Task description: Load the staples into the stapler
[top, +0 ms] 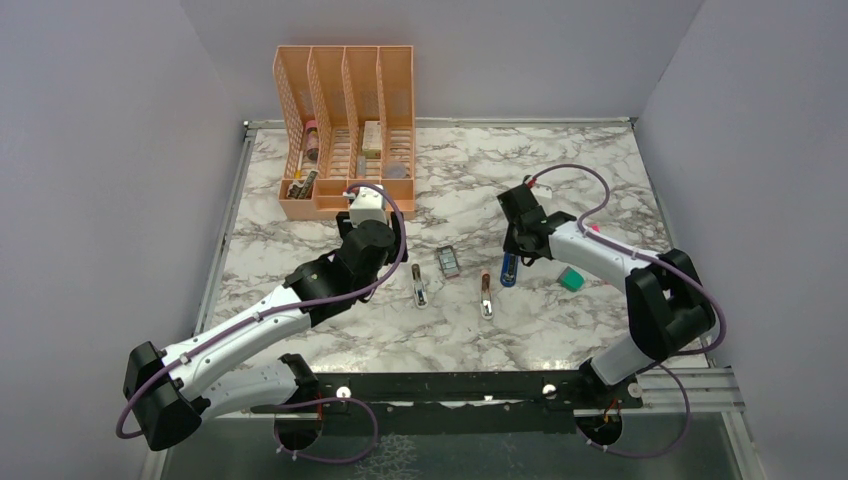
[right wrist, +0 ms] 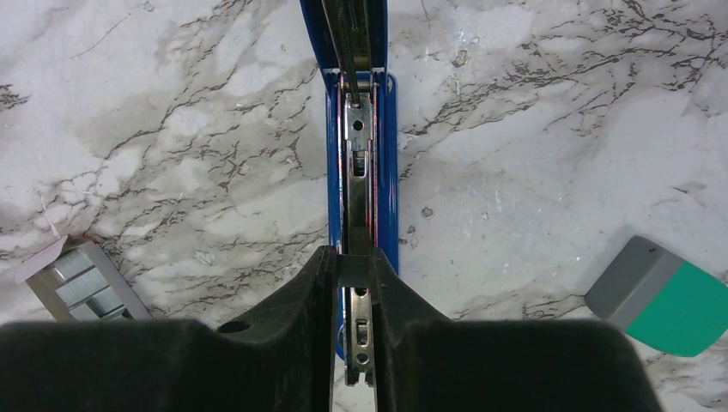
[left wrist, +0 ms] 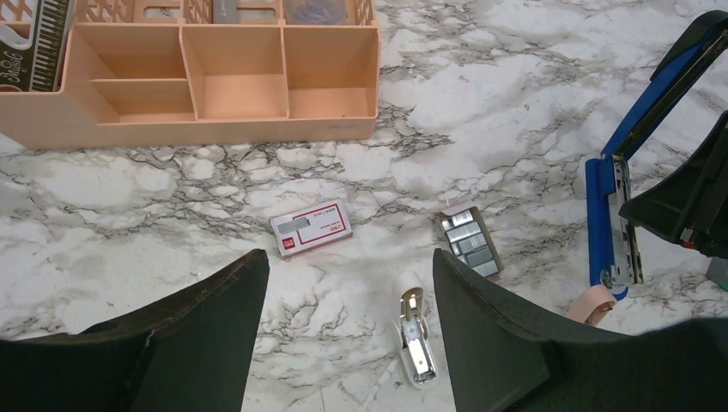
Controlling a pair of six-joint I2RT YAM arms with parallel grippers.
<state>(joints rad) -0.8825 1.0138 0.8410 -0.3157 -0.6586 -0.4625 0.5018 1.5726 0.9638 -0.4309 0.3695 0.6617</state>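
Stapler (top: 509,271) on veined marble tabletop (top: 600,180), lavender walls (top: 100,150)

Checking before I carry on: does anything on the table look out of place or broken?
The stapler is hinged wide open, the right gripper shut on a strip of staples over its metal rail, and the staples tray lies apart from its sleeve. Nothing spilled.

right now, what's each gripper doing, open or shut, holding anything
Left gripper: open, holding nothing.
Right gripper: shut on a strip of staples, over the stapler's metal rail.
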